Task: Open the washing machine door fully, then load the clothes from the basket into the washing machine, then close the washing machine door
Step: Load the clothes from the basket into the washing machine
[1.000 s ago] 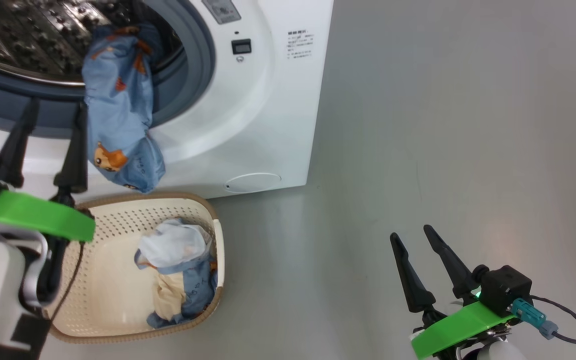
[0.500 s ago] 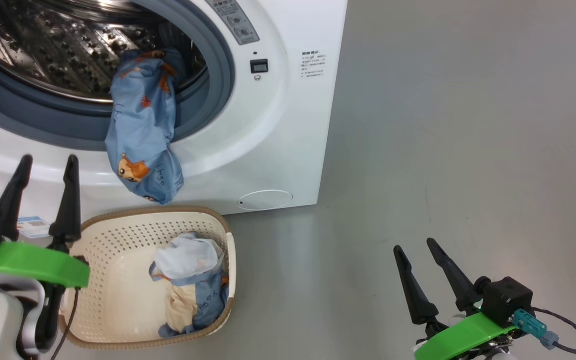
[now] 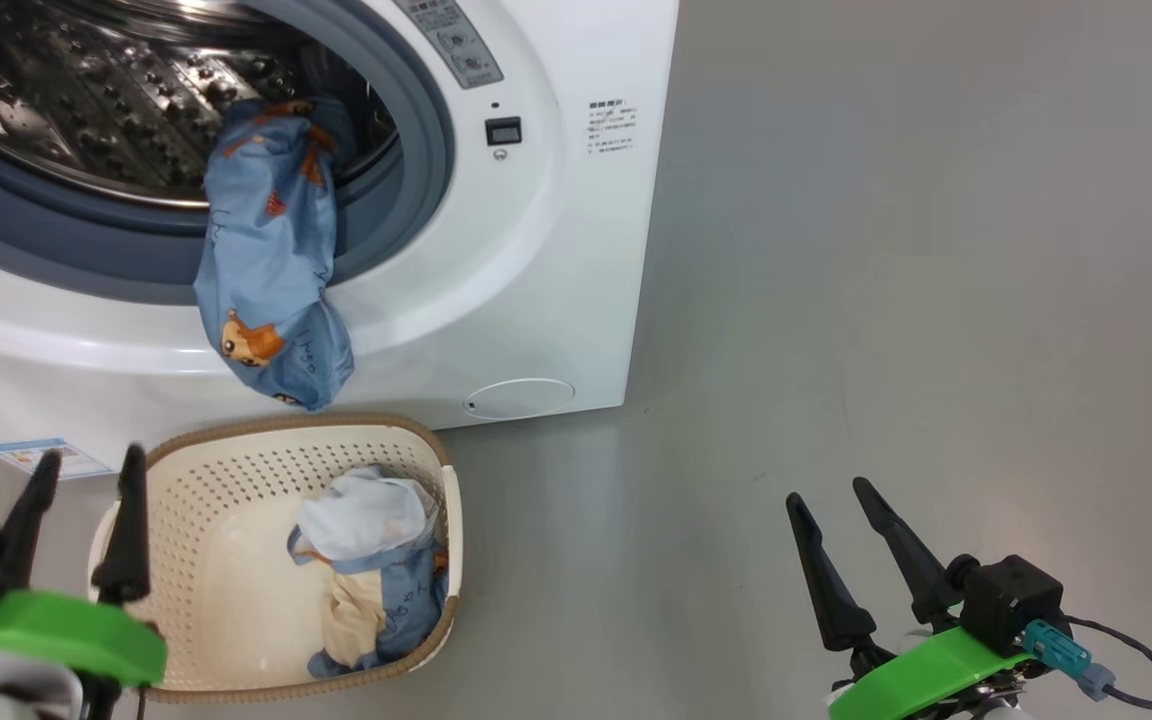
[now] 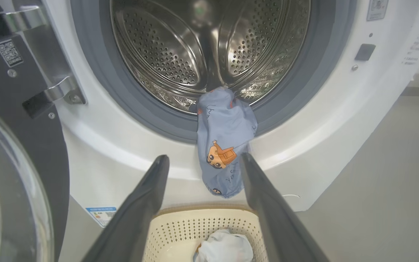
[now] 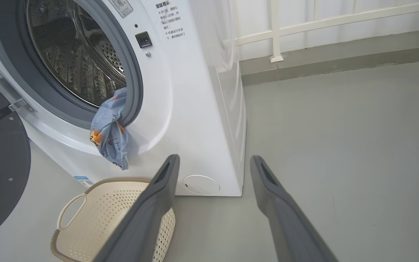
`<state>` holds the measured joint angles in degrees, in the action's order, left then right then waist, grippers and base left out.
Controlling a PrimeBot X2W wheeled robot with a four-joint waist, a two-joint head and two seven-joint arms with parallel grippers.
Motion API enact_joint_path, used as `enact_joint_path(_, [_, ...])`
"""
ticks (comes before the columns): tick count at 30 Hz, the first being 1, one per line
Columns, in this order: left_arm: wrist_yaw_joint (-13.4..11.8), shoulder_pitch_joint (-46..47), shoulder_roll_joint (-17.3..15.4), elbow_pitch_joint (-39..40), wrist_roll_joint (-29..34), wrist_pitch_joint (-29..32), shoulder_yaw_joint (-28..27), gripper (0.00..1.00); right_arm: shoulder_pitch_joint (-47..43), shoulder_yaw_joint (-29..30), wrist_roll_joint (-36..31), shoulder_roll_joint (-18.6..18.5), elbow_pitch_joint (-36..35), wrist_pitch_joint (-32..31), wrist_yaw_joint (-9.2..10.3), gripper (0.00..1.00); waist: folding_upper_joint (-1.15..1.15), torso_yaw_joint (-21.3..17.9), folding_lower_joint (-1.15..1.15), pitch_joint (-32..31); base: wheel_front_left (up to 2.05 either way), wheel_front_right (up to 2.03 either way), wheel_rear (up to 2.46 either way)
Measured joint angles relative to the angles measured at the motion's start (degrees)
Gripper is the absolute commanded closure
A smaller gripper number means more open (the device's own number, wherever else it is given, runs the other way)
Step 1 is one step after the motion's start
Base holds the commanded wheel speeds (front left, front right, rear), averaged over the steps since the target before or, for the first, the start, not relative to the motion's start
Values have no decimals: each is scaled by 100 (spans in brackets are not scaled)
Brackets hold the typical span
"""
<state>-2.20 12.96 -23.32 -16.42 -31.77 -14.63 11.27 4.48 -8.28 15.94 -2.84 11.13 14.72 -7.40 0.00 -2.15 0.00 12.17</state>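
Grey floor (image 3: 886, 250) carries the washing machine (image 3: 556, 250), its washing machine door (image 4: 49, 153) swung open, a blue garment (image 3: 271, 250) draped from the drum over the gasket. Just below, the basket (image 3: 236, 470) holds the other clothes (image 3: 366, 560). By the basket's rim hovers the left gripper (image 3: 89, 458), the right gripper (image 3: 826, 490) over bare floor, both with fingers spread, grasping nothing.

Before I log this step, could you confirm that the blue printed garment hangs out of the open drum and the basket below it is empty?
Not quite: the basket is not empty. The head view shows pale and blue clothes lying in it. The blue printed garment does hang out of the open drum.
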Motion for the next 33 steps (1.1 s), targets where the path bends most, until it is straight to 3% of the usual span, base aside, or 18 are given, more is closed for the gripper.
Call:
enact_joint_path(14, [44, -967, 383, -138, -57, 0, -573, 0, -8, 0, -58, 0, -15, 0, 0, 0, 0, 20, 0, 82, 0, 0, 0])
enact_joint_path(33, [285, -938, 494, -368, 140, 0, -822, 0, 6, -8, -119, 0, -77, 0, 0, 0, 0, -59, 0, 324, 0, 0, 0])
